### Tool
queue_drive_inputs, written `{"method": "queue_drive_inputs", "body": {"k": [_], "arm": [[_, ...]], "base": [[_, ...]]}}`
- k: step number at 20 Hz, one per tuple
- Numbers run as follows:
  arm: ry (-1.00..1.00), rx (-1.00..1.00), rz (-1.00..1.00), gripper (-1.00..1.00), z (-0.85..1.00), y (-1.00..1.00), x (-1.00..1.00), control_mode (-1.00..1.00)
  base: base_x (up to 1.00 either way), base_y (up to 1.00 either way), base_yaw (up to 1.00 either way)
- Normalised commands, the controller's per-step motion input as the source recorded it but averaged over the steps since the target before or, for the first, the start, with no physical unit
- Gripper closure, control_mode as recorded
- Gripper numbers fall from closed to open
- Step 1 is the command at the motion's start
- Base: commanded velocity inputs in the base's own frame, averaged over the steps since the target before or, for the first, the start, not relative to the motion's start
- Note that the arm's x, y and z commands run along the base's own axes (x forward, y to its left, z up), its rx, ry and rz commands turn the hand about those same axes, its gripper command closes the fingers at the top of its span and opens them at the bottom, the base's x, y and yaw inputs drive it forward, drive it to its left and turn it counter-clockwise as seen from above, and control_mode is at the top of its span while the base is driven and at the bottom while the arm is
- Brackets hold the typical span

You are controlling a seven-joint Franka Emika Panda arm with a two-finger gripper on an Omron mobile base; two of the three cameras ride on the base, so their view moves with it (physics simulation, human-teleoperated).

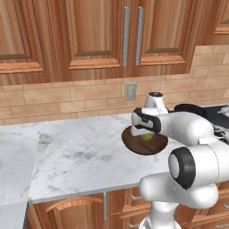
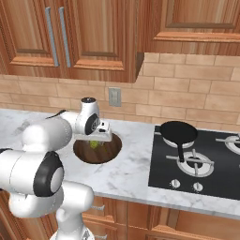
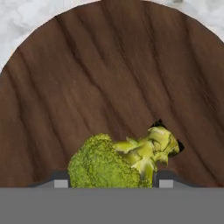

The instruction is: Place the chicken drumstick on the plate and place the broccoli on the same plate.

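The white arm's end effector (image 3: 113,183) is lowered over the round dark brown wooden board (image 3: 109,78), which lies on the white marble tabletop (image 1: 80,152). In the hand view the lumpy yellowish-green broccoli floret (image 3: 120,159) lies on the board (its pale stalk points to one side) between the two dark fingertips (image 3: 61,180). The jaws stand partly open, one on each side of the floret; whether they press it I cannot tell. In the base views the broccoli (image 1: 146,137) shows just below the hand. A black frying pan (image 2: 178,132) sits on the black cooktop (image 2: 197,161), well apart from the board.
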Motion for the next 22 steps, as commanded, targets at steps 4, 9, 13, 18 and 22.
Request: {"method": "queue_drive_inputs", "body": {"k": [4, 9, 13, 18, 22], "arm": [[0.00, 0.00, 0.00, 1.00, 0.49, -0.10, -0.81, -1.00], [0.01, 0.00, 0.00, 1.00, 0.38, -0.01, -0.74, -1.00], [0.03, 0.00, 0.00, 1.00, 0.47, 0.00, -0.53, -1.00], [0.02, 0.00, 0.00, 1.00, 0.46, 0.00, -0.38, -1.00], [0.00, 0.00, 0.00, 1.00, 0.43, 0.00, -0.09, -1.00]], "base": [[0.00, 0.00, 0.00], [0.00, 0.00, 0.00], [0.00, 0.00, 0.00], [0.00, 0.00, 0.00], [0.00, 0.00, 0.00]]}}
